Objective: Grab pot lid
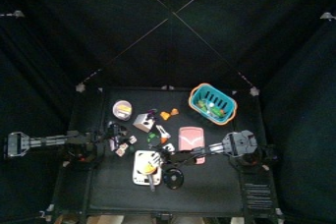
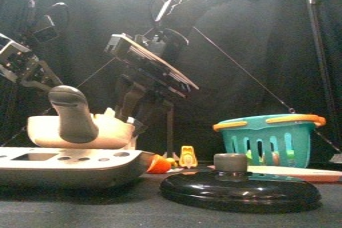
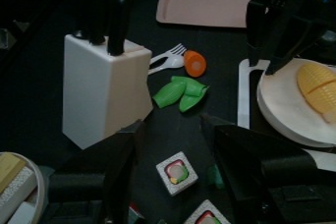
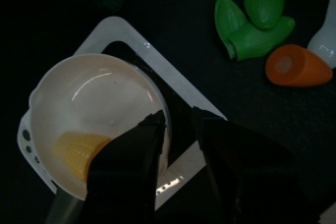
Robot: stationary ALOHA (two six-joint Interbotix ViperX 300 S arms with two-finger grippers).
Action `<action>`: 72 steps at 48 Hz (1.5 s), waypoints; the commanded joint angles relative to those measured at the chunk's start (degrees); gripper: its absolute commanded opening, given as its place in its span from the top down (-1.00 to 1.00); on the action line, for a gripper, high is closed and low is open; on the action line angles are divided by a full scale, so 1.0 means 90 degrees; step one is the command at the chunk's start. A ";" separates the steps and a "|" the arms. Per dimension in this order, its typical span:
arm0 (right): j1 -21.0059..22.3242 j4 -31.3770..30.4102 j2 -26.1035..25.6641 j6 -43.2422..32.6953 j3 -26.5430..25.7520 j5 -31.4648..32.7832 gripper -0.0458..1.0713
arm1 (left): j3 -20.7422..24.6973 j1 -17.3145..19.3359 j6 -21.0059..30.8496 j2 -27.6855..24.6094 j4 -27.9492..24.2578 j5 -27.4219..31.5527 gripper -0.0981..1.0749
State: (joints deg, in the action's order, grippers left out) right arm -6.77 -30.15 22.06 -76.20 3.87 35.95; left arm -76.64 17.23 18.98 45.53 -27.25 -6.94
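Note:
The pot lid (image 2: 241, 188), a flat black disc with a round knob, lies close to the front edge of the table; from above, the pot lid (image 1: 174, 179) sits just right of the white toy stove. My right gripper (image 1: 188, 152) hangs open over the stove's far end, back from the lid. In the right wrist view the right gripper (image 4: 171, 130) stands above a white bowl (image 4: 79, 100) holding something yellow, and the lid is out of view. My left gripper (image 3: 178, 154) is open at the table's left, with nothing in it.
A white knife block (image 3: 102, 81) stands at mid-left, with green (image 3: 182, 93) and orange (image 3: 195, 63) toy food beside it. A pink tray (image 1: 194, 137) and a teal basket (image 1: 214, 98) lie behind on the right. A black round thing (image 1: 122, 106) sits near the front centre.

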 commanded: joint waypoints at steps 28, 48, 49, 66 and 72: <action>0.0127 0.0127 -0.1143 0.0918 -0.0010 0.0732 -0.35 | 0.0078 0.0010 0.0010 -0.0010 0.0029 -0.0029 -0.65; 0.0371 0.0303 -0.2246 0.0986 0.1289 0.0674 -0.34 | 0.0068 0.0010 0.0010 -0.0010 0.0039 -0.0020 -0.65; 0.0322 0.0293 -0.2256 0.1035 0.1348 0.0664 -0.33 | 0.0068 0.0010 0.0010 -0.0010 0.0029 -0.0020 -0.65; -0.0879 0.0342 -0.2295 0.2061 0.1797 0.0098 -0.32 | 0.0059 0.0010 0.0010 -0.0010 0.0098 -0.0020 -0.65; -0.1318 0.0107 -0.2236 0.2109 0.1895 0.0000 -0.32 | 0.0059 0.0010 0.0010 -0.0010 0.0107 -0.0020 -0.65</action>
State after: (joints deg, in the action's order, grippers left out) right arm -16.17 -27.51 3.87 -57.30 20.92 36.83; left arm -76.90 17.23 18.98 45.62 -26.46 -6.94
